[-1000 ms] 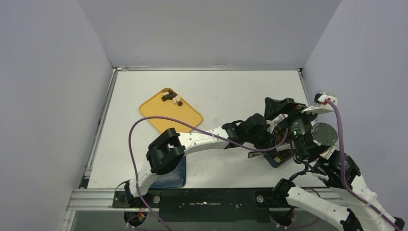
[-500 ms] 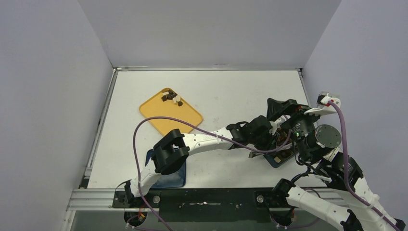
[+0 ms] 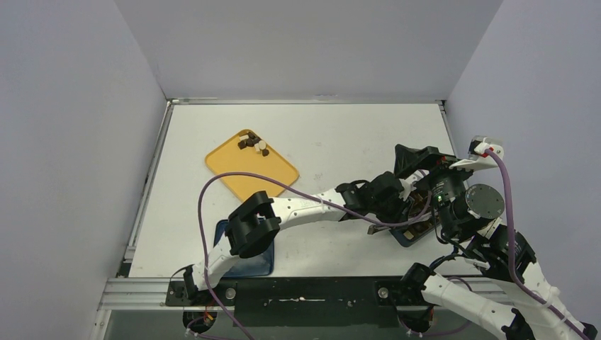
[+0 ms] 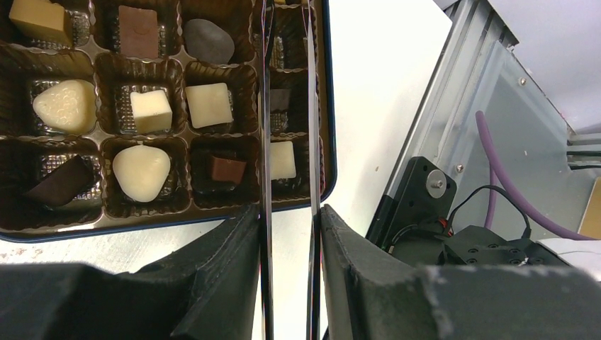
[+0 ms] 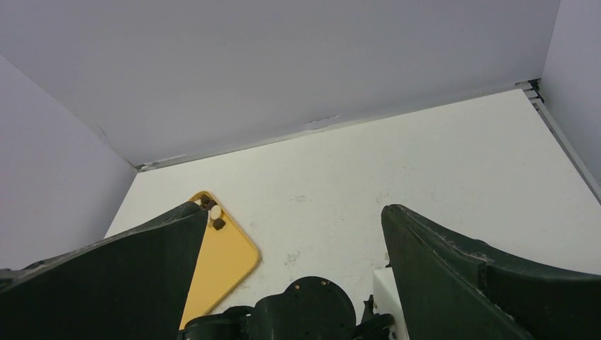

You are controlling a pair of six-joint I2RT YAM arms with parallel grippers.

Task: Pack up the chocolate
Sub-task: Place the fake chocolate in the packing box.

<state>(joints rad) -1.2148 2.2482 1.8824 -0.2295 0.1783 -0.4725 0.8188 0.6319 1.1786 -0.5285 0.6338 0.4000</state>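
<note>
The left end effector [image 4: 290,221] is gripping a pair of long, thin metal tongs [image 4: 312,142], its black fingers pressing against the outer sides of the two blades, which are standing slightly apart. The blades are reaching out over the right-hand column of a shallow dark-blue-rimmed box with a brown compartmented insert [image 4: 177,134]; their tips are running out of the left wrist view, so whether they are carrying a piece cannot be told. Part of the chocolate is sitting in that box [image 4: 151,111], cream, light brown and dark pieces each lying in its own cup. The rest is lying in a small cluster [image 3: 253,145] at the far corner of a flat yellow tray [image 3: 241,176], well apart from the box on the white surface [image 3: 319,134]. The right end effector [image 5: 294,212] is standing wide open, holding nothing, and is facing out across the surface towards the yellow tray.
</note>
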